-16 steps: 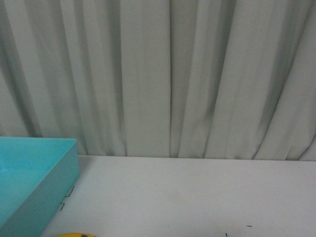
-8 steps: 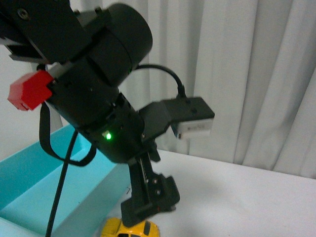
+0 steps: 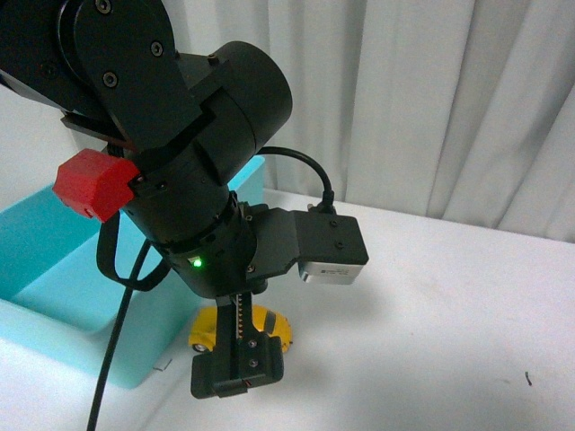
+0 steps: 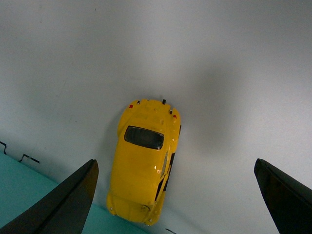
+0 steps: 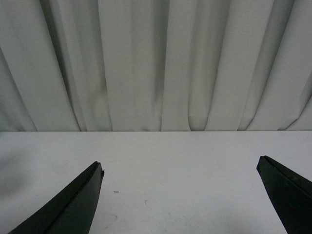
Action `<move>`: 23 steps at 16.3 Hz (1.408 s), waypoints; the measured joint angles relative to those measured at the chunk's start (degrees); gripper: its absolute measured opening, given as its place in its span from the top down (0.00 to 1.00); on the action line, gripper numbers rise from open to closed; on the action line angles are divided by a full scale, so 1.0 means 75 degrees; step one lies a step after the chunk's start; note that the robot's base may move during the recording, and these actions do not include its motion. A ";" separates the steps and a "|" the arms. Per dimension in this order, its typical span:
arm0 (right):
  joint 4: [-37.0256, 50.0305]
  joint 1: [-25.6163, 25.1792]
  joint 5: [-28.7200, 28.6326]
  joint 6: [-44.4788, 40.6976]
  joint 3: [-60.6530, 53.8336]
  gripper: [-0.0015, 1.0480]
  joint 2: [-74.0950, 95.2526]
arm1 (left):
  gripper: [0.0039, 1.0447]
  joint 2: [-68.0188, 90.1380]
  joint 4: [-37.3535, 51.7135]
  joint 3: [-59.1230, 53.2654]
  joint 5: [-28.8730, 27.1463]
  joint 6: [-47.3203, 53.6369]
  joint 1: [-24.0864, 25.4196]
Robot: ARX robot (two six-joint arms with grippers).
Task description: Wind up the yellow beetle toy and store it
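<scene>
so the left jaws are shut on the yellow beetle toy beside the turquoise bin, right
No, the left jaws are open, not shut on it. The left wrist view shows them spread wide, with the yellow beetle toy lying free on the table between them, beside the turquoise bin.

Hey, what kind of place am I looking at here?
Probably a robot test bench in a lab or studio: a white table, a plain grey curtain as backdrop, and a turquoise bin beside one yellow beetle toy.
</scene>
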 joint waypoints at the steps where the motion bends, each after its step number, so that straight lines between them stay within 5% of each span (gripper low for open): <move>1: 0.0000 0.0000 0.0000 0.0000 0.0000 0.06 0.0000 | 0.06 0.0329 0.0367 0.0000 -0.0274 0.0233 0.0082; 9: 0.0000 0.0000 0.0000 0.0000 0.0000 0.06 0.0003 | 0.06 0.1116 0.0624 0.0093 -0.0644 0.0828 0.0221; 14: 0.0000 0.0000 0.0000 0.0000 0.0000 0.06 0.0000 | 0.51 0.1169 0.0641 0.0166 -0.0723 0.0854 0.0219; 17: 0.0000 0.0000 0.0000 0.0000 0.0000 0.06 0.0000 | 0.61 0.1166 0.0647 0.0210 -0.0708 0.0775 0.0187; 20: 0.0000 0.0000 0.0000 0.0000 0.0000 0.06 0.0000 | 0.61 0.0833 0.0294 0.0210 0.0006 0.0364 -0.0026; 23: 0.0000 0.0000 0.0000 0.0000 0.0000 0.06 0.0000 | 0.61 -0.0603 -0.0026 0.0527 0.1687 -0.0565 -0.0192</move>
